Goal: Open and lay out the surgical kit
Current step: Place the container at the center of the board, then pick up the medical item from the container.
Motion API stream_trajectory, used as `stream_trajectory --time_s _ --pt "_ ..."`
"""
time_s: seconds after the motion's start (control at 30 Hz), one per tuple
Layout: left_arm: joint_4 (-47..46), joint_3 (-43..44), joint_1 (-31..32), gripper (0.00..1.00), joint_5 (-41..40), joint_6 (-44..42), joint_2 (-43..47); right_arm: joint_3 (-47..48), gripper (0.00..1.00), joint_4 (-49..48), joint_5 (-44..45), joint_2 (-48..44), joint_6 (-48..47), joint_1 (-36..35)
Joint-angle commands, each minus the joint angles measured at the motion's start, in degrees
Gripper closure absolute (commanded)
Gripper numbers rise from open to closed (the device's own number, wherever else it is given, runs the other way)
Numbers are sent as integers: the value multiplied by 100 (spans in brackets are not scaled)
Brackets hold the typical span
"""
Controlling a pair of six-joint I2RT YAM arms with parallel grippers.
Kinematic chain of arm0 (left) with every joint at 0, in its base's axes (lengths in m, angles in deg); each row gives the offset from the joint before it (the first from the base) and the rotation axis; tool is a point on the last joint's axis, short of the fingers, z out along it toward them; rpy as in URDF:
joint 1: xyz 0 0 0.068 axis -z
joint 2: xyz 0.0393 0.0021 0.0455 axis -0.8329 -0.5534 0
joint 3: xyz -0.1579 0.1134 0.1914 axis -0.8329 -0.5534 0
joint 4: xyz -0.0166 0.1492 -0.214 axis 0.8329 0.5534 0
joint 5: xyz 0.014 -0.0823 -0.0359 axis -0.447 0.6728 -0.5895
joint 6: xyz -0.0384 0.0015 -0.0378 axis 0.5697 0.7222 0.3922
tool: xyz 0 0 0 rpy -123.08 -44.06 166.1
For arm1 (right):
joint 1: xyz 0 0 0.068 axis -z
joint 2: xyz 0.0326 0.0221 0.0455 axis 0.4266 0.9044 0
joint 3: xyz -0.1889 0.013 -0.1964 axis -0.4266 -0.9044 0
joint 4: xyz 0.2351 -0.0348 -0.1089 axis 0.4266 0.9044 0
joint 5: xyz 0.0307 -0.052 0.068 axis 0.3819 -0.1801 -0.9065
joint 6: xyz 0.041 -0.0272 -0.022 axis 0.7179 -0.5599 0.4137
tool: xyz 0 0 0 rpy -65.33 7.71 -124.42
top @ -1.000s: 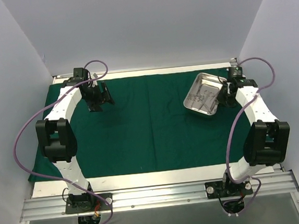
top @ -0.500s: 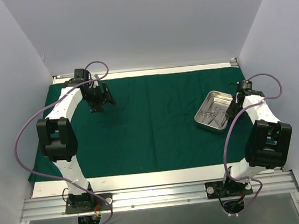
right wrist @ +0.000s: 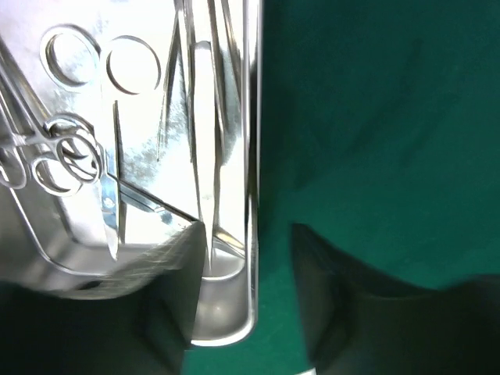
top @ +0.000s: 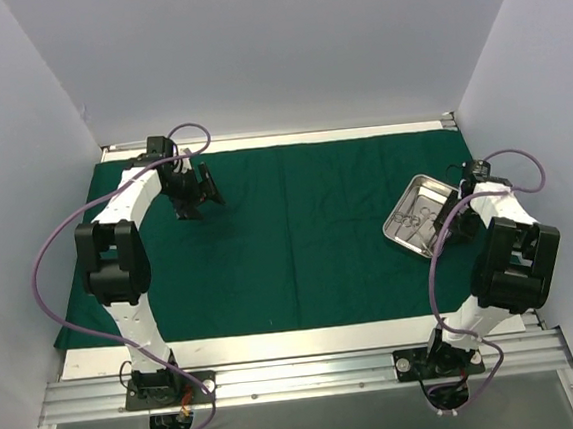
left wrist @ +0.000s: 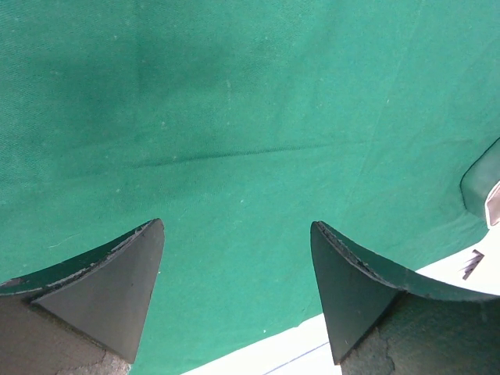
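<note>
Cloth wrap (top: pixel 298 234) spread across the surface (top: pixel 278 344); tray (top: pixel 401 237) on it at the right side; instruments (right wrist: pixel 70 156) lying in the tray; right gripper (right wrist: pixel 246 250) astride the tray's right rim; left gripper (top: pixel 192 188) over the wrap's far-left part.

Arms: left arm (top: pixel 129 193) and right arm (top: pixel 500 206), wrinkled white covers.
Joints: bulky black blocks (top: pixel 110 265) midway along each arm.
Cable: thin purple cable (top: pixel 34 277) looping loosely beside each arm.
Bases: black plates (top: pixel 166 389) at 6 o'clock, with red and white wiring.
Jaws: dark grey wedges, edges worn pale.
</note>
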Motion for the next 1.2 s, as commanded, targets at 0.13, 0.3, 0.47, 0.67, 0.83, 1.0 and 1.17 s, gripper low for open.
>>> stream_trajectory --time_s 0.13,0.3,0.47,0.67,0.83,1.0,1.17 --pt "-99 235 8 15 221 70 57 987 45 801 560 -275 121 -28" --pt "-90 244 52 15 301 149 66 1815 53 1100 551 23 401 -457" --pt "-82 323 79 15 371 211 22 2378 60 960 438 541 551 -942" --pt "-38 402 70 15 380 194 40 2484 69 696 -63 1104 867 -1100" --pt "-11 385 70 15 362 167 93 2440 76 678 -73 1385 1149 -1241" --pt "-20 280 79 15 362 158 145 2300 75 801 103 1526 1237 -1390" --pt "-20 271 70 15 371 141 163 2019 73 810 191 1492 1272 -1452"
